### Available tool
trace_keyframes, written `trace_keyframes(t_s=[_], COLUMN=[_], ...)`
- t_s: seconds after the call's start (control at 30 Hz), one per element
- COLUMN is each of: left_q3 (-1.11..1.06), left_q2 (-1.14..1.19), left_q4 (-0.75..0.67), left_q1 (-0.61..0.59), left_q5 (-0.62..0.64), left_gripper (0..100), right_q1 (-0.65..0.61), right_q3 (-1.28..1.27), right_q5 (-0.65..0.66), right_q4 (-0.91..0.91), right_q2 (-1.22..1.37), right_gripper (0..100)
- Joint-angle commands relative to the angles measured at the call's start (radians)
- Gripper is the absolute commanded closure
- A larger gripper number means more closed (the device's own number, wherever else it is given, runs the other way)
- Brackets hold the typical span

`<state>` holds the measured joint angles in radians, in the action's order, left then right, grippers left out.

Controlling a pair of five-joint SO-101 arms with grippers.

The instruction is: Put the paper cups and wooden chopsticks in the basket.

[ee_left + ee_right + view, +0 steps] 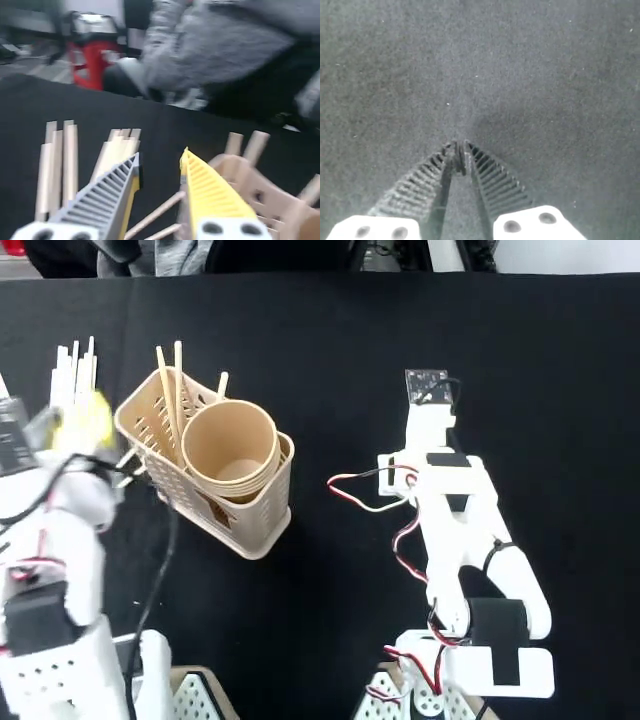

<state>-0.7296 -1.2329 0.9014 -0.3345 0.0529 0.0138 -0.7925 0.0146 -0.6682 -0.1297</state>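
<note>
Standing on the black table (330,340), the basket (230,520) is seen holding the nested paper cups (232,445) and several wooden chopsticks (170,390). Loose chopsticks (72,370) are laid in rows on the table just beside the basket, on the left arm's side. The left claw (159,162) is held spread above them, with nothing pinched. The right claw (459,150) is pressed together, empty, over bare table, well apart from the basket.

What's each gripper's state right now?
Left gripper: open, holding nothing.
Right gripper: closed, holding nothing.
</note>
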Motion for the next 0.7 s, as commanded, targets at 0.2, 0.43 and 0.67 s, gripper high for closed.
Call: trace_keyframes(t_s=[0.2,0.43,0.67], left_q3=[0.222,0.493,0.766], left_q2=[0.493,0.976,1.375], left_q4=[0.040,0.040,0.038], left_q1=[-0.456,-0.555,-0.556], left_q5=[-0.183,-0.261,-0.267], left_gripper=[85,85,86], right_q1=[-0.012,-0.012,-0.012], right_q3=[0.002,0.002,0.002], right_q5=[-0.003,-0.003,-0.003], right_q4=[0.014,0.014,0.014], right_q2=[-0.022,-0.022,-0.022], right_gripper=[98.4,98.4,98.4])
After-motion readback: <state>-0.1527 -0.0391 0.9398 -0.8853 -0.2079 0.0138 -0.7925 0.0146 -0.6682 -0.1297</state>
